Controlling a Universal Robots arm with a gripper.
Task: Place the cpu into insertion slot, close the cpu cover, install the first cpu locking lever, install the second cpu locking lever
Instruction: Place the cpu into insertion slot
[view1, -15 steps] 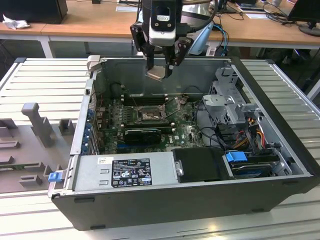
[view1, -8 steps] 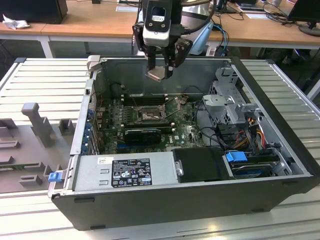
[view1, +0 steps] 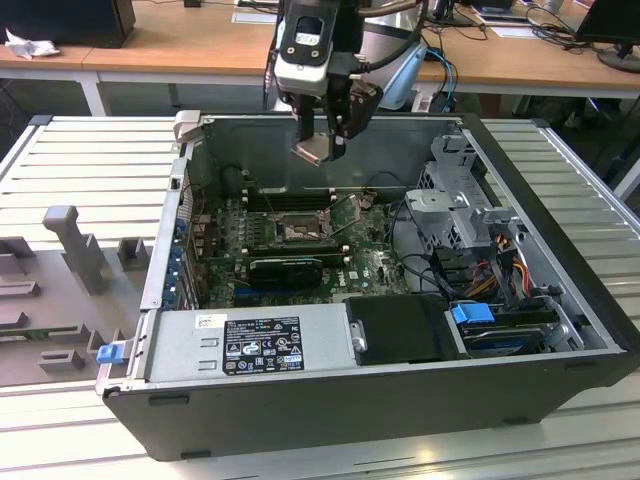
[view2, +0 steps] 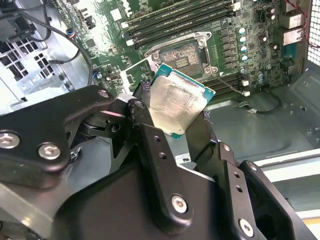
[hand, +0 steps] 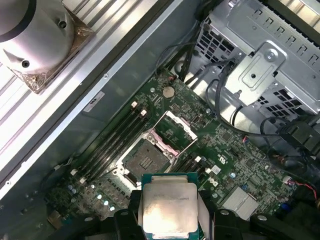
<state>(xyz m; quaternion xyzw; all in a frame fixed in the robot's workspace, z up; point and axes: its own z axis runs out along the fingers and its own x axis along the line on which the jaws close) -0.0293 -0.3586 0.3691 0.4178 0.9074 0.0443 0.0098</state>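
Claw (view1: 320, 148) pinching cpu (view2: 177, 105) betw. its fingers, above open insertion slot (hand: 145, 161); cpu cover (hand: 173, 131) raised.

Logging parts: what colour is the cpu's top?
The cpu is pale silver-grey, clearest in the first wrist view.

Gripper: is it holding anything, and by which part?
The gripper holds the cpu, clamped by two opposite side edges.
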